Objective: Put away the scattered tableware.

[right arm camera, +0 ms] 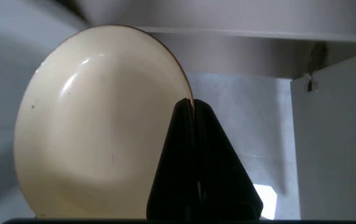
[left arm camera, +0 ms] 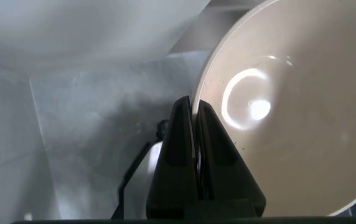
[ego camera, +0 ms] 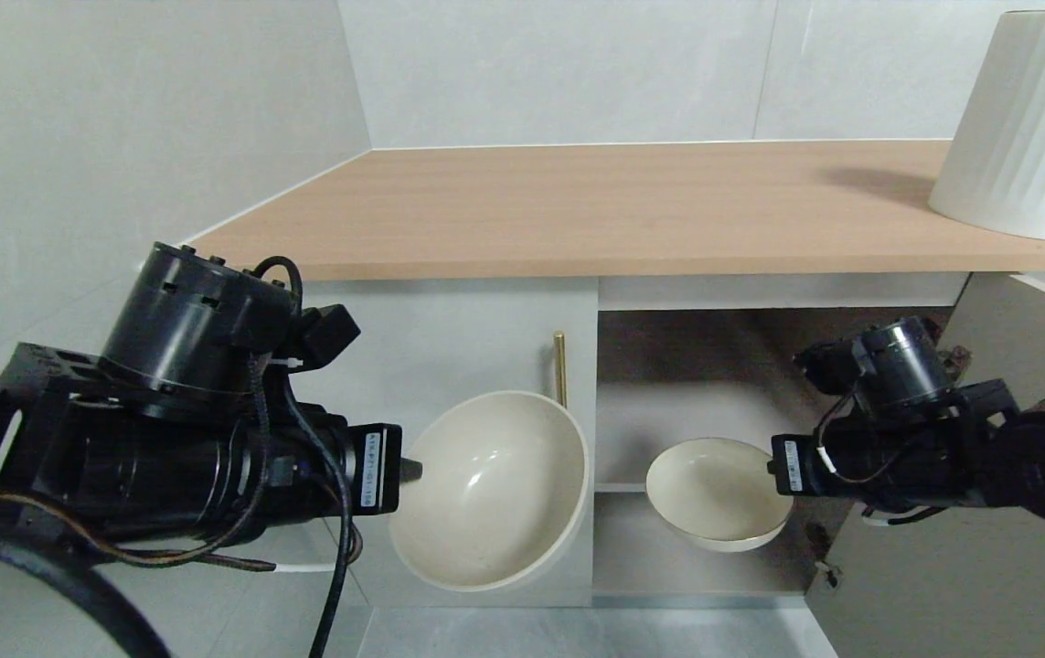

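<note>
My left end effector (ego camera: 411, 470) is clamped on the rim of the large cream bowl (ego camera: 490, 489). The left wrist view shows both fingers (left arm camera: 181, 134) pressed flat against the bowl's (left arm camera: 290, 106) edge. The bowl is tipped on its side with its hollow facing up toward my head, and it holds nothing. It hangs in the air in front of the closed cabinet door (ego camera: 476, 338), just below that door's brass handle (ego camera: 559, 364).

My right end effector (ego camera: 772, 466) grips the smaller cream bowl (ego camera: 719, 493) by its rim in the same way, fingers (right arm camera: 181, 134) closed on the edge. This bowl (right arm camera: 97, 124) is also empty and tilted. It sits before the open cabinet compartment (ego camera: 760, 366), level with the shelf (ego camera: 621, 487) inside; I cannot tell whether it has passed the opening. The compartment's door (ego camera: 933, 585) stands swung out beside my right arm.

Above the cabinet runs a wooden worktop (ego camera: 623, 206), with a white ribbed container (ego camera: 1025, 128) at its far right. Pale tiled walls (ego camera: 559, 64) meet in the corner behind it.
</note>
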Available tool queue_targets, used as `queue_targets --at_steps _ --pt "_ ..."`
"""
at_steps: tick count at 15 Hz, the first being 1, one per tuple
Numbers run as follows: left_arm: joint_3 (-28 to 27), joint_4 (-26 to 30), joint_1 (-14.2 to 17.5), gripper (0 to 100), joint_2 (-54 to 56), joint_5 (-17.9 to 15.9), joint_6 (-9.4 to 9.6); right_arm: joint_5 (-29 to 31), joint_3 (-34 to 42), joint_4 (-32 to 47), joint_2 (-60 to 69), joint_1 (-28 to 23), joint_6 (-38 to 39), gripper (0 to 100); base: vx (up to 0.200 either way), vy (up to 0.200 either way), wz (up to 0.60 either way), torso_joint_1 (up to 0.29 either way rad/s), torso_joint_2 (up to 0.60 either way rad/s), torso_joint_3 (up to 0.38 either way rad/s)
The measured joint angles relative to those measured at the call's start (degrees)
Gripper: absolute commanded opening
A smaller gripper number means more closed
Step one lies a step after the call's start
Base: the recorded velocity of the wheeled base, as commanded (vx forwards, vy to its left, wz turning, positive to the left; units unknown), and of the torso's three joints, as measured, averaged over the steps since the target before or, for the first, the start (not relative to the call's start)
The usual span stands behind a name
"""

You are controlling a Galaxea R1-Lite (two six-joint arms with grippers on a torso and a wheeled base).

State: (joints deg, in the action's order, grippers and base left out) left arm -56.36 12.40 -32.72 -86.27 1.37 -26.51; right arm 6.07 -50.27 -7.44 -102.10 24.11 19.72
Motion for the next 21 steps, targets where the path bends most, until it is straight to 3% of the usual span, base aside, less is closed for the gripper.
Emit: queue_targets --at_steps 5,7,21 --pt "-0.4 0.7 -0.1 0 -1.4 0.1 0.0 3.5 4.3 -28.3 -15.8 -3.4 0.6 0 0.0 0.0 0.0 0.0 0.0 0.0" --pt "-0.4 0.7 -0.1 0 -1.5 0.1 -0.02 5.4 4.7 -34.7 -20.9 -4.5 1.1 0 0.0 0.0 0.0 0.0 0.0 0.0" --pt "-0.4 0.7 -0.4 0 -2.1 0.1 -0.09 11.3 -10.0 -35.1 -35.1 -8.2 6.9 0 0.0 0.0 0.0 0.0 0.0 0.0"
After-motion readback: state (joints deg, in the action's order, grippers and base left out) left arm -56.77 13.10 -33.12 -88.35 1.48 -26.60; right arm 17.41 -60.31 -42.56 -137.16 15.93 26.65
